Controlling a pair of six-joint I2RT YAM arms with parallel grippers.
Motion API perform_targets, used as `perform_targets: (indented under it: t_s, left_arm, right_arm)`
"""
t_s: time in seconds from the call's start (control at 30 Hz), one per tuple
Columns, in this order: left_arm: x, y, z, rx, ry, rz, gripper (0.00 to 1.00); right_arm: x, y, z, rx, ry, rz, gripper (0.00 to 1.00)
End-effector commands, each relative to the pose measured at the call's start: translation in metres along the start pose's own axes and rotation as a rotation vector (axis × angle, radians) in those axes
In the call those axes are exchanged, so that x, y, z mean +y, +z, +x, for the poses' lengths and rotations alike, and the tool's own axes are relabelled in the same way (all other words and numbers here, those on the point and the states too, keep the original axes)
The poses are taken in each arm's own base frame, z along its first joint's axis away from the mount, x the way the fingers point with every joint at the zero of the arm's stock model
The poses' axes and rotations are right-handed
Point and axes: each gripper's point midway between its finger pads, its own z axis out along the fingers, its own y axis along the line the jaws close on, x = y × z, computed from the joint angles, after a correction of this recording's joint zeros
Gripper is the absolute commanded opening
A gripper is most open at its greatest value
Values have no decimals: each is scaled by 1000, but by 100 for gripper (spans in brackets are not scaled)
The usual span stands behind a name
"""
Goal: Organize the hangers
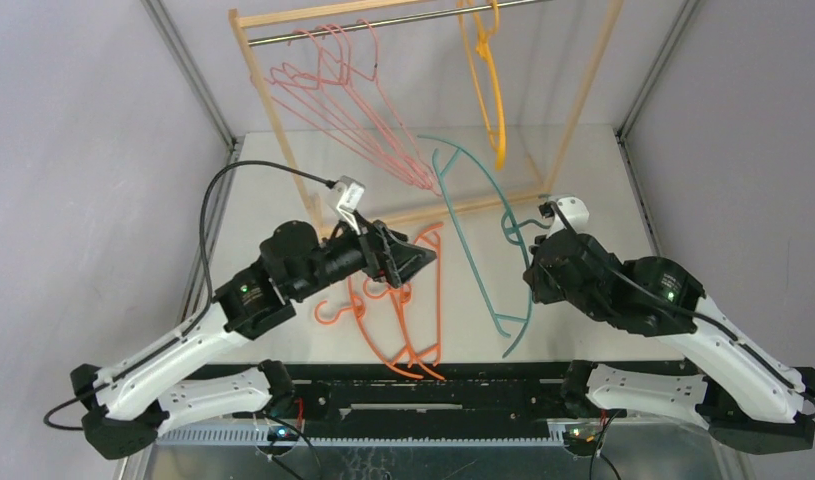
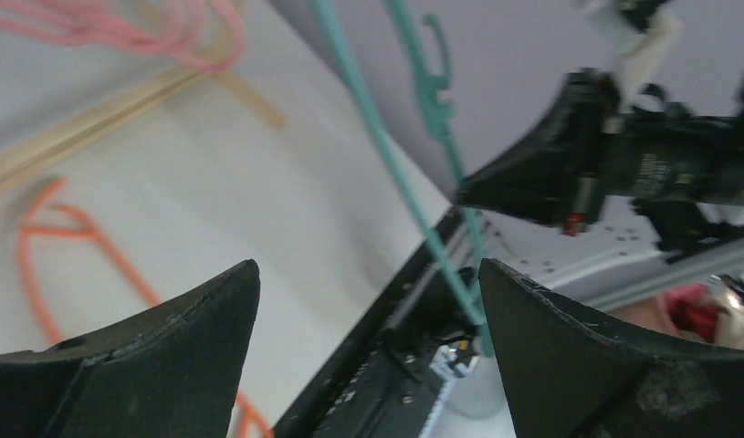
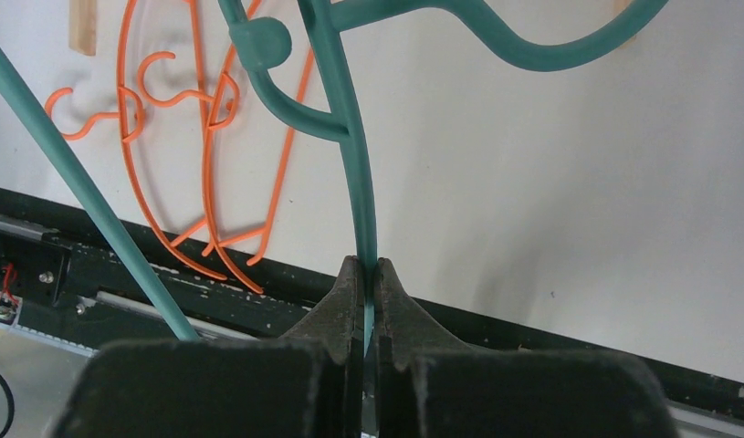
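— So which hanger is the robot busy with?

— The teal hanger (image 1: pixel 471 250). The right gripper (image 3: pixel 368 274) has its two fingers pinched tight on the thin teal bar, not far from the hook. The hanger sits tilted between the two arms, above the table (image 1: pixel 273 170). Whether its low end touches the table cannot be told.

— And the left gripper (image 2: pixel 368 274)?

— It is wide open and holds nothing. It points at the teal hanger from the side. It is near it, but no touch shows.

— Where are the other ones?

— The pink hangers (image 1: pixel 368 130) and a yellow-orange hanger (image 1: pixel 493 100) hang on the rod (image 1: pixel 403 22) of the wooden rack (image 1: pixel 271 110). Two orange hangers (image 1: pixel 398 320) lie flat on the table, close to the arms.

— What step is this, then?

— It looks like the teal one is meant for the rod next, and the orange ones come later.

— What does the next move need?

— Likely the hook must be turned up and lifted over the rod, into a free spot between the pink ones and the yellow-orange one. The left gripper may need to close on the bar too — a thin hanger held at one spot can swing.
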Motion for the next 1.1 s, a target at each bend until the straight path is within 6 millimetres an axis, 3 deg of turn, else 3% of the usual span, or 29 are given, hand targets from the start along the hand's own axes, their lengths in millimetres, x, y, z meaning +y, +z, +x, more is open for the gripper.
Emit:
perform_targets:
  t_s: [0.0, 0.17, 0.63, 0.73, 0.77, 0.83, 0.87, 0.9, 1.03, 1.07]
  left_arm:
    - [-60, 12, -20, -60, -48, 199, 94]
    - [-68, 24, -1, -29, -53, 223, 94]
    - [-80, 55, -3, -43, -84, 262, 92]
    - [-85, 61, -4, -43, -83, 283, 75]
    - [-88, 63, -4, -41, -82, 294, 65]
    - [-92, 65, -5, -39, -81, 310, 29]
    - [-93, 66, -6, -41, -79, 314, 5]
    - [-93, 67, -7, -43, -78, 314, 1]
    - [-96, 64, -11, -56, -52, 325, 0]
    - [-95, 63, -11, -58, -47, 323, 0]
  right_arm:
    - [11, 3, -20, -92, 104, -30, 0]
    - [21, 4, -25, -106, 121, -72, 0]
    - [47, -4, -20, -82, 136, -183, 0]
    - [50, -6, -19, -80, 135, -196, 0]
    - [52, -6, -18, -78, 131, -201, 0]
    - [53, -6, -16, -73, 126, -204, 0]
    - [52, -7, -16, -72, 124, -204, 0]
    - [52, -6, -15, -71, 123, -201, 0]
    - [49, -11, -17, -87, 130, -208, 0]
    - [47, -12, -18, -93, 130, -210, 7]
